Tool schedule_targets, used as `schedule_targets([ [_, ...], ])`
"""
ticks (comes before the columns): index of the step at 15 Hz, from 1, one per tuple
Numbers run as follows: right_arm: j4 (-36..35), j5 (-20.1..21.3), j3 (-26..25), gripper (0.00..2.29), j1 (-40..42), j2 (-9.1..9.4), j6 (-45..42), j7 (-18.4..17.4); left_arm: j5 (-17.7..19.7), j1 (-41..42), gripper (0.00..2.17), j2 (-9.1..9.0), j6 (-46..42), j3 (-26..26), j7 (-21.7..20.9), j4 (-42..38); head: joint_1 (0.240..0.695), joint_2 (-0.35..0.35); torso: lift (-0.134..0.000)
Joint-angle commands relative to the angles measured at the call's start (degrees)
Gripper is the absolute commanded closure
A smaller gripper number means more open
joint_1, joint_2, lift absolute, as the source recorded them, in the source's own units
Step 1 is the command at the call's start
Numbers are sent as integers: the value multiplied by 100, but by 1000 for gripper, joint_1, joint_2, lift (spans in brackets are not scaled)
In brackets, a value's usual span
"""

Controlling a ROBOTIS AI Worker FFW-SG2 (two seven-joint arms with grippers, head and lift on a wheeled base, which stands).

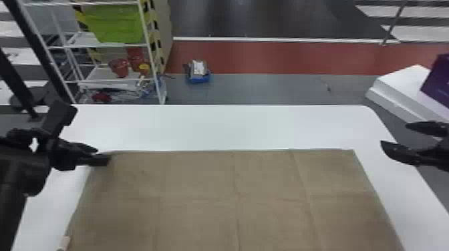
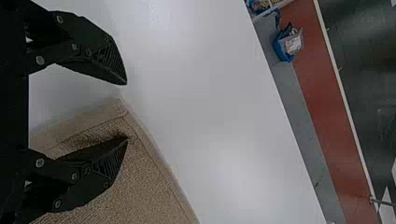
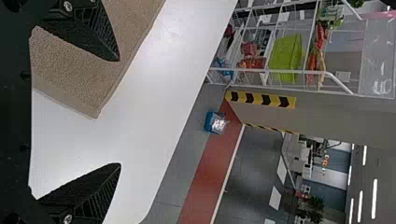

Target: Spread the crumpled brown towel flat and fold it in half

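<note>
A white surface (image 1: 217, 127) with rounded far corners stands in a large room. Beyond it lie a grey floor (image 1: 284, 90), a red strip (image 1: 284, 58) and a white line. At far left is a white wire rack (image 1: 150, 53) holding a green bin (image 1: 115, 25) and red containers (image 1: 119, 67), beside a column (image 1: 164, 36) with yellow-and-black striping. A small blue container (image 1: 199, 79) sits on the floor. At right, a purple box (image 1: 439, 80) rests on a white block (image 1: 401, 86).

The brown towel (image 1: 200, 200) lies spread flat, faintly creased in a grid, its far edge running roughly parallel to the surface's far edge, well short of it.

The left gripper (image 1: 103, 155) is at the towel's far left corner, its jaws apart and gripping nothing. In the left wrist view, one jaw is over the cloth, the other over bare surface; I cannot tell whether the nearer one touches. The right gripper (image 1: 394, 134) is to the right of the far right corner, its jaws wide apart and empty.
</note>
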Motion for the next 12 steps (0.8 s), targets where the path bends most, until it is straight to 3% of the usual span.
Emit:
schedule_targets([
  [1,0,0,10,76,0,7,0,1,4,3,697,1,0,1,-12,-7,695,-6,-124],
  [6,9,96,37,76,-27,-2,0,-8,83,152,701,-26,18,36,-126,-332,695,-9,-124],
  [7,18,237,98,76,-27,-2,-17,-8,91,222,714,-43,53,54,-162,-481,695,-12,-124],
  [8,35,421,204,76,-18,7,-105,-43,83,275,893,-61,70,54,-162,-587,695,-14,-124],
  [12,132,861,617,76,-106,-20,-281,-96,39,354,896,-78,176,28,-179,-719,695,-13,-124],
])
